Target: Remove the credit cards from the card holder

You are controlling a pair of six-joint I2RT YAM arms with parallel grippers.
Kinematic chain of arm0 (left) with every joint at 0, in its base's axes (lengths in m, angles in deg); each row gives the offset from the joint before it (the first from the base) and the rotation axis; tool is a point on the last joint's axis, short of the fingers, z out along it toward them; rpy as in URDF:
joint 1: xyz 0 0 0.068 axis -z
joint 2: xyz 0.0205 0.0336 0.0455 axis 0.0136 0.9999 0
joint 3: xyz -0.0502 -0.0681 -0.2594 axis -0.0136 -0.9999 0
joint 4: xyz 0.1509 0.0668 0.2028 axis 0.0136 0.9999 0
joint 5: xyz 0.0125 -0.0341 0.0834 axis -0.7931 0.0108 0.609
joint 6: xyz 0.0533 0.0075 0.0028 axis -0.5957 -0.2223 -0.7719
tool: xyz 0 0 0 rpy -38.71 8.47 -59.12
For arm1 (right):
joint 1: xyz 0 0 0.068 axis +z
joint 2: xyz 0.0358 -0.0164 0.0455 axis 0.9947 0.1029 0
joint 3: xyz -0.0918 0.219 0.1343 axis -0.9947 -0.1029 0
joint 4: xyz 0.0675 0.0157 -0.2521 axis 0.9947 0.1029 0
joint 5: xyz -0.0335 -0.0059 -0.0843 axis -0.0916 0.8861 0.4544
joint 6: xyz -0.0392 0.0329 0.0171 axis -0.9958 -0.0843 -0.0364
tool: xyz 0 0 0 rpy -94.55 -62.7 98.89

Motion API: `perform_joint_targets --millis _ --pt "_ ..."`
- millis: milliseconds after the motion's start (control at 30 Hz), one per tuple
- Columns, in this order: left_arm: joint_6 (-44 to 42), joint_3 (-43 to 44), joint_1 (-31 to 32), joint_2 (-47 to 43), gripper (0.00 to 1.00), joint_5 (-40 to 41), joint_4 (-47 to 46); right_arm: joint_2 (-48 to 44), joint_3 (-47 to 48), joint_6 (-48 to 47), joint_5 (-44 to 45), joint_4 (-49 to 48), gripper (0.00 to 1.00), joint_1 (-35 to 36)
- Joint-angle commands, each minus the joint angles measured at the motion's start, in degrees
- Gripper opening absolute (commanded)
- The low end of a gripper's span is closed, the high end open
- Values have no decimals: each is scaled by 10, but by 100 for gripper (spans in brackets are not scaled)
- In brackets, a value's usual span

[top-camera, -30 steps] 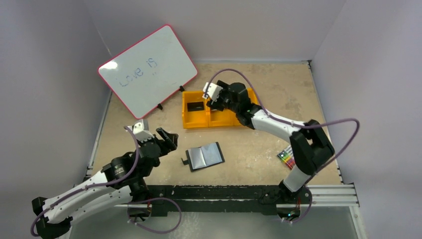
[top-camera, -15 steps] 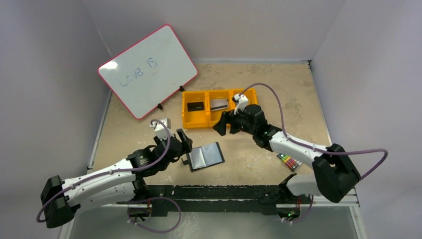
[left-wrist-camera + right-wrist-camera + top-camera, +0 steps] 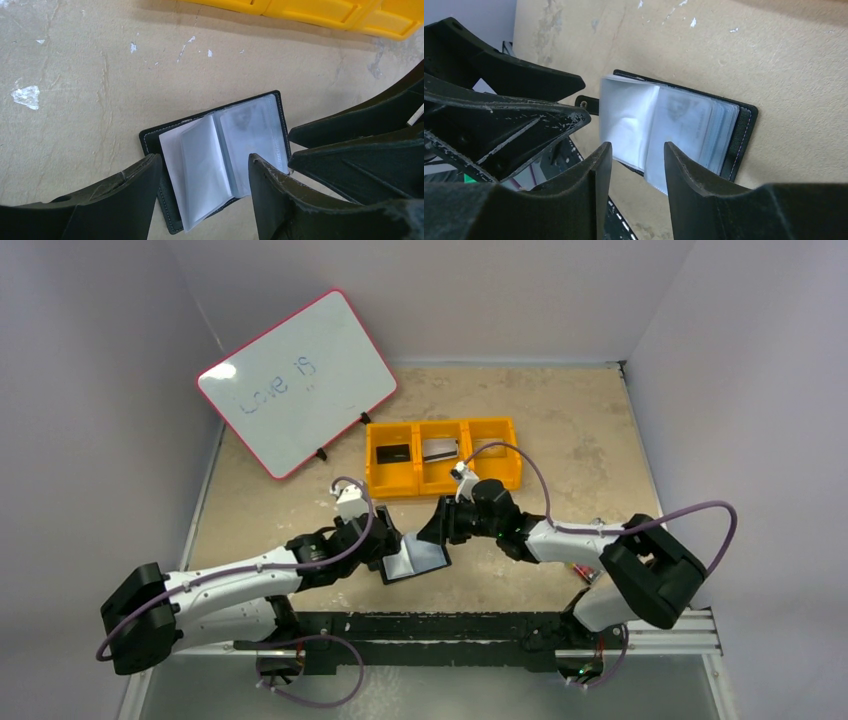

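Left wrist view: card holder [image 3: 220, 150] lies open on bench [image 3: 75, 75], sleeves [image 3: 200, 170] fanned, under spread left end effector [image 3: 202, 162]; right end effector [image 3: 637, 150] likewise spread, v. near. Risk: the two collide, or it slides w/o sleeved card [image 3: 252, 130] freeing.

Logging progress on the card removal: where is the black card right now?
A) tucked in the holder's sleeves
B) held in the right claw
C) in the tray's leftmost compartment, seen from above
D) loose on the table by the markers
C: in the top view the black card lies flat in the leftmost compartment of the orange tray, beside the silvery card in the middle one.
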Motion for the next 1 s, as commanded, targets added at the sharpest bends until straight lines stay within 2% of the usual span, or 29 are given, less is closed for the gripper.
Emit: perform_joint_targets --millis 0,167,300,533,733,967 --pt "10 -3 -1 8 62 -11 -9 12 23 14 27 12 45 11" --pt "11 -20 -1 22 58 -26 -19 22 24 6 45 35 46 15" --pt "17 -39 -1 23 54 -32 -32 58 35 4 22 35 43 16" --pt "11 -59 -1 34 35 -45 -62 89 44 6 22 36 38 16" --pt "4 -60 -1 68 19 -52 -88 61 64 -8 77 102 39 24" --pt "0 -56 -1 72 12 -47 -89 52 70 -14 99 129 40 24"
